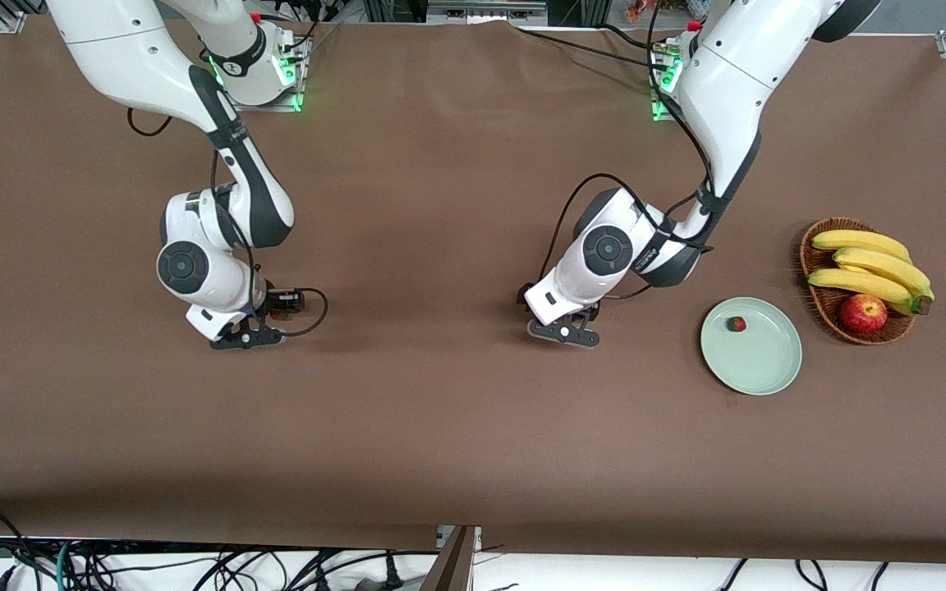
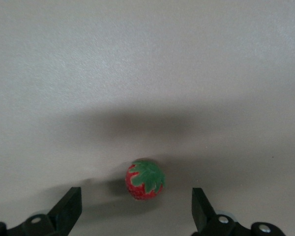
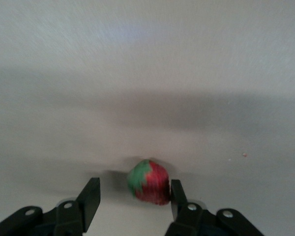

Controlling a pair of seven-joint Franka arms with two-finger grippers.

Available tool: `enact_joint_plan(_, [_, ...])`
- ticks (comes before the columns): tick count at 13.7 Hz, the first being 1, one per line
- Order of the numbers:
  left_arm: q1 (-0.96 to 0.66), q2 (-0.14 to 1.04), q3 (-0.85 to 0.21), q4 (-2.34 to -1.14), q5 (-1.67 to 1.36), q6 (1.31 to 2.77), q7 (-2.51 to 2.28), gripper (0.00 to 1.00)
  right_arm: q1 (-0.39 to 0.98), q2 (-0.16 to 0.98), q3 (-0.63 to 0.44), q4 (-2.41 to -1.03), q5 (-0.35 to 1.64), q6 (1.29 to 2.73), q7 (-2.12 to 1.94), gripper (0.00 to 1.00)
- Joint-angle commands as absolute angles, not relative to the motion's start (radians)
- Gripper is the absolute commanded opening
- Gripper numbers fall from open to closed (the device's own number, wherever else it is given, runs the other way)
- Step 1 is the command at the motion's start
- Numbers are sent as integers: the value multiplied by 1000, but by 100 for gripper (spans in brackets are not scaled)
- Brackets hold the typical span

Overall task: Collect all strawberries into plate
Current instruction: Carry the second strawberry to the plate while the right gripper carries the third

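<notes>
One strawberry (image 1: 736,323) lies in the pale mint-green plate (image 1: 760,369) near the rim nearest the left arm's hand. My left gripper (image 1: 565,331) is low over the brown table, toward the right arm's end from the plate. In the left wrist view it (image 2: 136,211) is open wide, with a second strawberry (image 2: 145,179) on the table between its fingers, touching neither. My right gripper (image 1: 247,336) is low over the table at the right arm's end. In the right wrist view it (image 3: 133,199) is open around a third strawberry (image 3: 148,182); one finger (image 3: 176,196) touches it, the other stands apart.
A brown woven basket (image 1: 818,305) with bananas (image 1: 871,267) and a red apple (image 1: 863,313) stands beside the plate toward the left arm's end. The table's edge runs along the side nearest the front camera.
</notes>
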State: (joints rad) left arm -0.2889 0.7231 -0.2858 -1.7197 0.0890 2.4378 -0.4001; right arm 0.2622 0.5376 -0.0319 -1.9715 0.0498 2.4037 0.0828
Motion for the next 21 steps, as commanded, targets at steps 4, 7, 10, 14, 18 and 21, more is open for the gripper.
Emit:
enact_joint_plan(4, [-298,739,-270,-1709,153,2477,-420,21,261,486,-28,-2054,61,2465,52,29])
enact_joint_plan(7, [-278,715,-272,-1715,193,2453,-413,6,261,482,-23,-2022,60,2450,54,0])
enact_joint_plan(10, [-247,629,-272,-1700,195,2225,-349,4,268,486,-18,-1923,63,2352,69,0])
enact_joint_plan(14, [-115,552,-272,-1700,195,2025,8,4,304,555,55,-1690,162,2250,225,1])
enact_joint_plan(18, [70,535,-276,-1700,184,2017,424,5,464,748,69,-1403,195,2264,550,4])
enact_joint_plan(21, [161,567,-282,-1700,178,2049,622,5,582,889,69,-1212,195,2363,798,7])
